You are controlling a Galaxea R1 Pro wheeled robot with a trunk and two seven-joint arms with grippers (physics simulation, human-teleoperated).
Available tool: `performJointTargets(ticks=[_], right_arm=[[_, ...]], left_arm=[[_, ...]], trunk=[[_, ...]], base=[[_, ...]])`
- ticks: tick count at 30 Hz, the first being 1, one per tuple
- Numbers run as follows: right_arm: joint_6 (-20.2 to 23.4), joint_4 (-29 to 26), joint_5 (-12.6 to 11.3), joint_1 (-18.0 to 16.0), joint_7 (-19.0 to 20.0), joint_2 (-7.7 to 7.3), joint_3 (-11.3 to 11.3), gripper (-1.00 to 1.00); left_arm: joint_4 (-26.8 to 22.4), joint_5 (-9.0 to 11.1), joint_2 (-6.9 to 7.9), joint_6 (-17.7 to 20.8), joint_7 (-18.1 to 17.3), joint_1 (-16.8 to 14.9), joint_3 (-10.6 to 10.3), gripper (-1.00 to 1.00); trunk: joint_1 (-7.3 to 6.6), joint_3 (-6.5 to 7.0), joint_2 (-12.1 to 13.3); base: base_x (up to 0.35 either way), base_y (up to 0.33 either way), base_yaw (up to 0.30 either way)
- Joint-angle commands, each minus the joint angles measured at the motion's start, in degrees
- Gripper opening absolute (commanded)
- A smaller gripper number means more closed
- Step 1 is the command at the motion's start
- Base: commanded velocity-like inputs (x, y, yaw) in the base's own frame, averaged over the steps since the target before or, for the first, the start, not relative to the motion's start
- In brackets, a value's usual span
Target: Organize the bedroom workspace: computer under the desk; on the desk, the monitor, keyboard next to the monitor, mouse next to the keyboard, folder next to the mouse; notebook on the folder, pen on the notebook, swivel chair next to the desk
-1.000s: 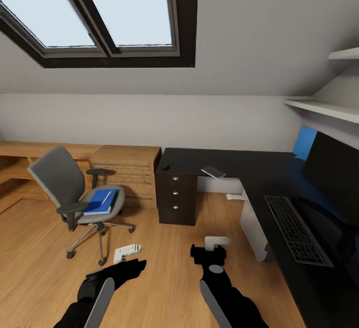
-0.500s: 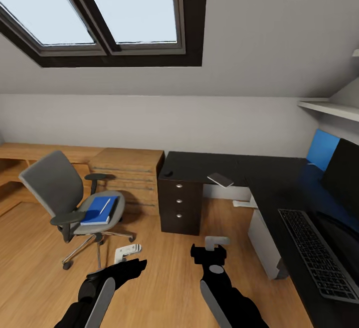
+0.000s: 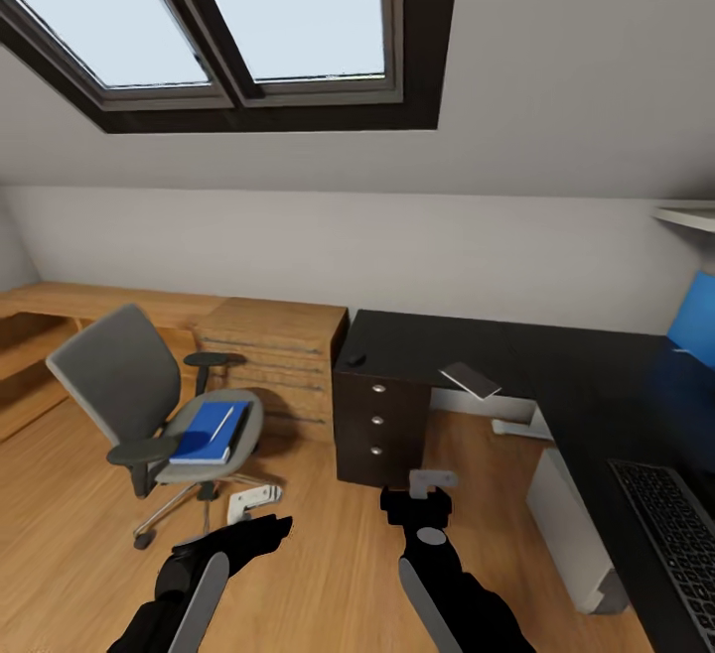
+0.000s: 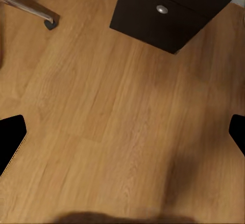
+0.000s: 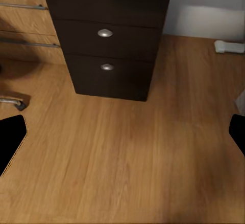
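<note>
— Why are both arms low?

— Travelling, I'd say: left claw (image 3: pixel 241 504) and right claw (image 3: pixel 427 482) spread, empty. The folder (image 3: pixel 207 432) lies on the chair (image 3: pixel 129 385), well apart from the counter (image 3: pixel 556 375).

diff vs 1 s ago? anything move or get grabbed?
Only the camera moved: the head view panned left, so the monitor slid out at the right and just a corner of the keyboard remains. Nothing was grasped or released. The swivel chair with the blue folder on its seat and the black desk hold their places in the room; the left gripper and right gripper stay empty, jaws apart.
</note>
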Motion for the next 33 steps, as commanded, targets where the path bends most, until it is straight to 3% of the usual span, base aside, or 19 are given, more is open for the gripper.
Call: performJointTargets(ticks=[1,13,33], right_arm=[[0.24,-0.10,-0.36,-0.05,-0.45,-0.03,0.12,1.00],[0.24,-0.10,-0.36,-0.05,-0.46,-0.08,0.12,1.00],[0.17,-0.10,-0.31,-0.05,-0.37,-0.12,0.12,1.00]], left_arm=[[-0.05,0.60,-0.01,0.18,0.53,-0.06,-0.07,1.00],[-0.03,0.60,-0.04,0.18,0.53,-0.06,-0.12,1.00],[-0.33,0.60,-0.04,0.00,0.53,-0.03,-0.14,1.00]], trunk=[[0.06,-0.10,-0.09],[0.06,-0.10,-0.09],[0.06,-0.10,-0.09]], base=[[0.321,0.000,0.271],[0.321,-0.002,0.245],[0.322,-0.065,0.017]])
